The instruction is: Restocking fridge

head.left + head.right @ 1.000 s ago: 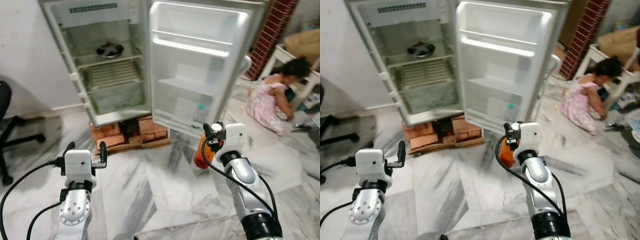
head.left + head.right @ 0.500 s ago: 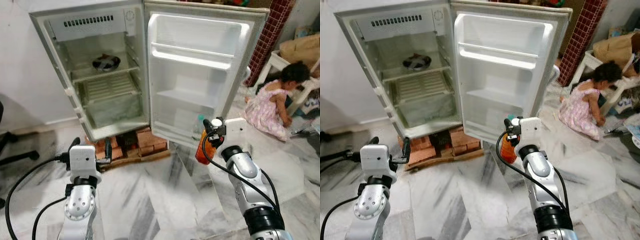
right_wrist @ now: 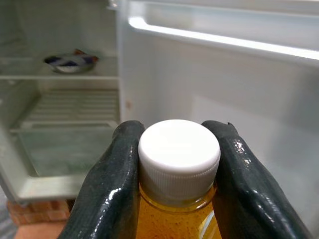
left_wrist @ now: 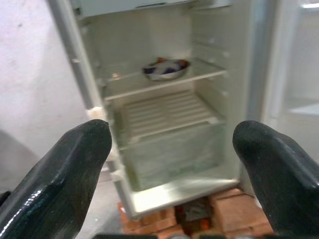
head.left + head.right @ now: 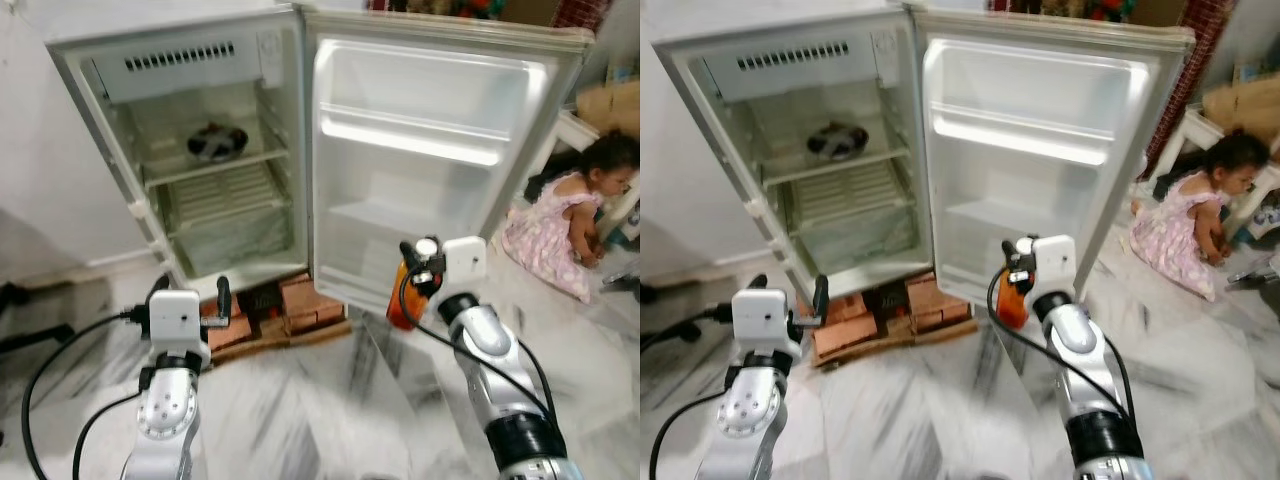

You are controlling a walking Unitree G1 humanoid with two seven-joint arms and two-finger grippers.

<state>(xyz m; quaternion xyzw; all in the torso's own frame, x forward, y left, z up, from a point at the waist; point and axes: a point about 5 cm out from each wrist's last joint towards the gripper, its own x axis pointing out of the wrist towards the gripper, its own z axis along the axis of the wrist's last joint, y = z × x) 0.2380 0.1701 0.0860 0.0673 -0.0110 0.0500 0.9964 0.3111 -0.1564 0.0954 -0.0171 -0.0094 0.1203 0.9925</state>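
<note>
Now closer to the fridge (image 5: 200, 180), right hand (image 3: 178, 164) still grips the bottle (image 5: 403, 300); left hand (image 4: 169, 149) wide.

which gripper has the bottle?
The right gripper: its fingers clamp the white cap of the orange bottle. The left gripper is open and holds nothing.

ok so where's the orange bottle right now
The orange bottle is clamped at its white cap by the right gripper, held on the robot's right, low in front of the open fridge door.
</note>
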